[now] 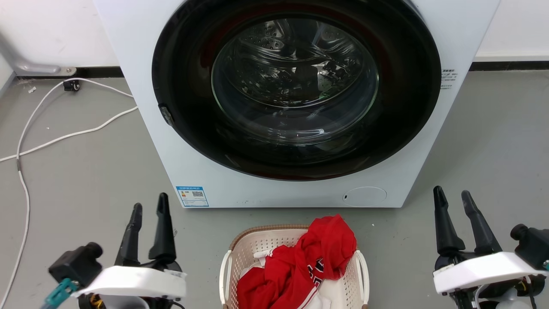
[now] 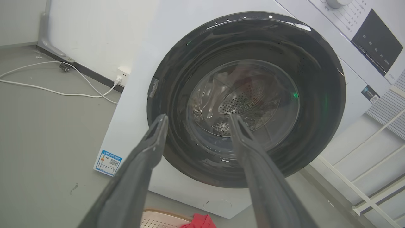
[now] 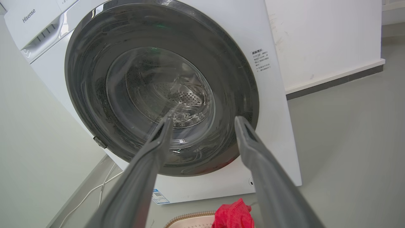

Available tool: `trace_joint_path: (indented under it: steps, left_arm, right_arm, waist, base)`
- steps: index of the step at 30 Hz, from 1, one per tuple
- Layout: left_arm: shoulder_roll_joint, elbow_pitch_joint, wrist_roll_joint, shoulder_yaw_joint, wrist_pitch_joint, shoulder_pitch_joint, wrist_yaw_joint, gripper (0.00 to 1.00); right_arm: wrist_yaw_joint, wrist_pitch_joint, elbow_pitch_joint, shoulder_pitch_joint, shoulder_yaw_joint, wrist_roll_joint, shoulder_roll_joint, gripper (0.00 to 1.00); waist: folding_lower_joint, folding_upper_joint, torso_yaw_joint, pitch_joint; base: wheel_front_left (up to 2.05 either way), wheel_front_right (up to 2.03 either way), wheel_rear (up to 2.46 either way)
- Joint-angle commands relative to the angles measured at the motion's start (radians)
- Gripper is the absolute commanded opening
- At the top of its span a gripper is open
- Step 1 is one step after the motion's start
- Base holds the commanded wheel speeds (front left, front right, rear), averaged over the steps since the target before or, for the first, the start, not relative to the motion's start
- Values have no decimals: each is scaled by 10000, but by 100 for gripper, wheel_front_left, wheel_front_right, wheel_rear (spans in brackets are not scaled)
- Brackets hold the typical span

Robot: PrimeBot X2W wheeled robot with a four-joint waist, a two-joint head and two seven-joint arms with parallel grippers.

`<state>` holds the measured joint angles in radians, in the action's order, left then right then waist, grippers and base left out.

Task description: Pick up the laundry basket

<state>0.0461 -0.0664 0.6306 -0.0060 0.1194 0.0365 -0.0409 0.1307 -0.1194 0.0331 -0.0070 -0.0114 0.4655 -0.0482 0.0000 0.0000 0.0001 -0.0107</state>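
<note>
A white front-loading washing machine (image 1: 274, 189) bears "Hisense" (image 3: 28, 15). Before it sits a cream perforated plastic laundry basket (image 1: 244, 253). The left gripper (image 1: 150, 201) and right gripper (image 1: 451, 192) hang with fingers apart.

A white front-loading washing machine (image 1: 300, 193) stands on the grey smooth floor (image 1: 85, 184) against a white wall (image 1: 51, 30) that has a black skirting strip (image 1: 510, 65). Its round black-rimmed glass door (image 1: 296, 86) is shut, and the perforated steel drum (image 2: 240, 99) shows behind the glass. A blue-and-white rectangular label (image 1: 192, 196) sits at the lower left corner of the machine's front; a round white flap (image 1: 364, 195) sits at the lower right. Thin white cables (image 1: 64, 137) trail across the floor towards its left edge, one running to a white plug (image 2: 119, 77) on the wall. A crumpled red garment (image 1: 309, 262) lies heaped before the machine, in a cream laundry basket.
</note>
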Motion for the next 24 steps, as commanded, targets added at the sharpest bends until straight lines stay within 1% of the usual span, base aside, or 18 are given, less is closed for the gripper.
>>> trace_joint_path:
  steps: [1, 2, 3, 5, 6, 7, 8, 9, 21, 24]
  left_arm:
    - [38, -135, -459, -136, 104, -17, 61, 100]
    - [38, -135, -459, -136, 104, -17, 61, 100]
    - [91, -142, -903, -329, 158, -4, 114, 100]
    - [178, -126, -1297, -516, 211, 33, 278, 100]
    - [210, -112, -1450, -596, 239, 50, 385, 100]
    - [210, -112, -1450, -596, 239, 50, 385, 100]
    - [279, -77, -1696, -754, 292, 72, 591, 100]
    - [279, -77, -1696, -754, 292, 72, 591, 100]
    - [906, 197, -2971, -1854, 591, 92, 1503, 100]
    - [1062, 187, -3289, -2156, 663, 56, 1671, 100]
  right_arm:
    - [-1, -97, -95, 31, 22, -364, -31, 100]
    - [-1, -97, -95, 31, 22, -364, -31, 100]
    - [-1, -161, -65, 56, 46, -640, -31, 100]
    - [-1, -214, -43, 91, 65, -887, -31, 100]
    - [-1, -242, -33, 108, 73, -1016, -31, 100]
    - [-1, -242, -33, 108, 73, -1016, -31, 100]
    - [-1, -293, 3, 144, 53, -1263, -31, 100]
    - [-1, -293, 3, 144, 53, -1263, -31, 100]
    - [0, -596, 241, 260, -46, -2391, -31, 100]
    - [0, -667, 185, 262, -19, -2661, -32, 100]
  waist:
    - [0, 0, -2, 0]
    - [0, 0, -2, 0]
    - [0, 0, -4, 1]
    - [0, 0, -9, 3]
    - [0, 0, -11, 4]
    - [0, 0, -11, 4]
    - [0, 0, -13, 4]
    - [0, 0, -13, 4]
    - [0, 0, -21, 3]
    - [0, 0, -27, 2]
  base:
    - [0, 0, 0]
    - [0, 0, 0]
    - [0, 0, 0]
    - [0, 0, 0]
    - [0, 0, 0]
    - [0, 0, 0]
    - [0, 0, 0]
    - [0, 0, 0]
    - [0, 0, 0]
    - [0, 0, 0]
